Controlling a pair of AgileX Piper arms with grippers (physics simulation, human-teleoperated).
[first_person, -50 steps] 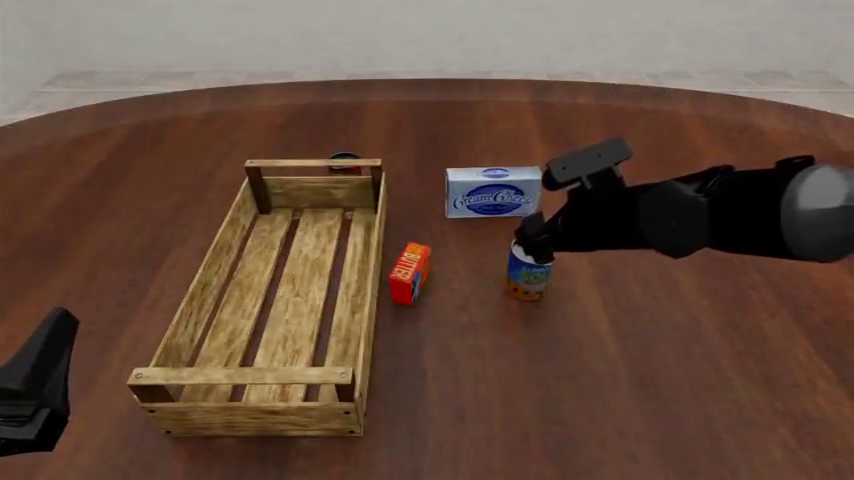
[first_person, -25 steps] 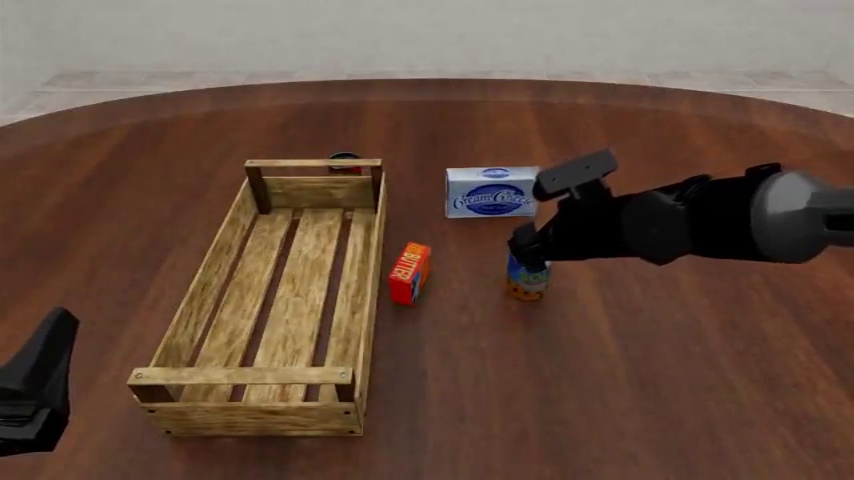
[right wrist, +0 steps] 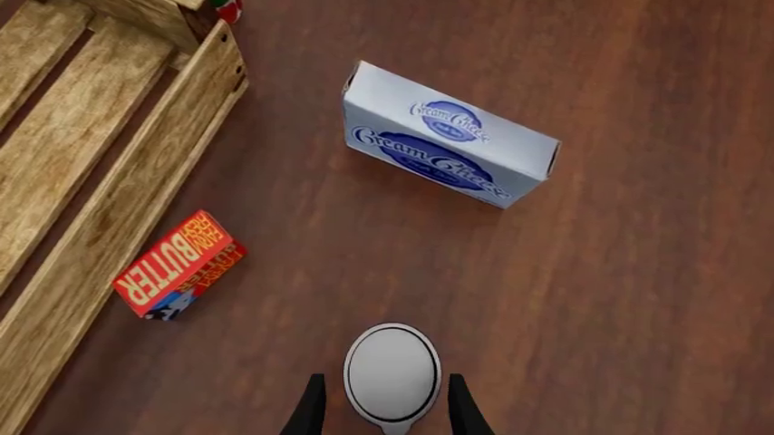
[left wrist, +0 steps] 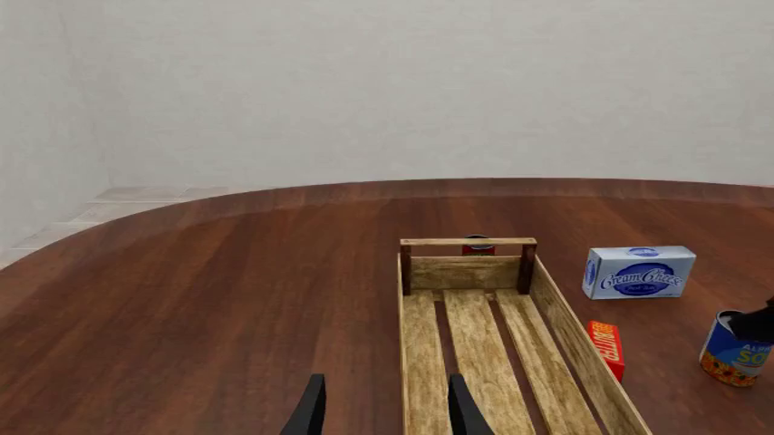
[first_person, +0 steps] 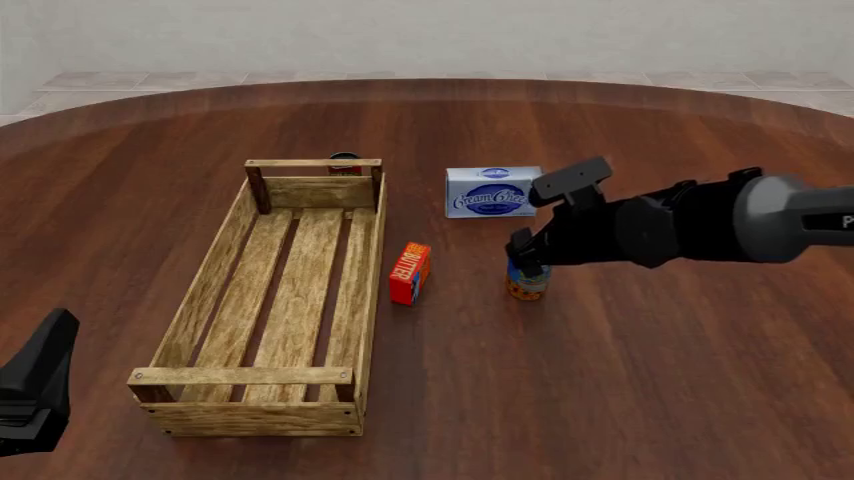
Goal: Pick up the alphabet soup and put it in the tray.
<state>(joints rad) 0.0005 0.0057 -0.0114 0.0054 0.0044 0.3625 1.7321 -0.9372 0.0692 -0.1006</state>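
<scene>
The alphabet soup [first_person: 529,284] stands upright on the table, right of the butter box; it also shows in the left wrist view [left wrist: 734,350]. My right gripper [first_person: 527,258] is down over it. In the right wrist view the can's grey top [right wrist: 391,372] sits between the two fingers [right wrist: 312,410], with a narrow gap on each side, so the gripper is open. The tray [first_person: 368,262] lies empty at the left. My left gripper [left wrist: 381,412] is open and empty, low at the near left, facing the tray's near end [left wrist: 469,243].
A red-orange butter box [first_person: 410,273] lies between tray and can. A white and blue cream cheese box [first_person: 493,192] stands just beyond the can. A dark reddish can [first_person: 346,160] sits behind the tray's far end.
My right gripper has come down and slightly nearer over the soup can, so its fingers now straddle the can's top. The can and the left arm have not moved.
</scene>
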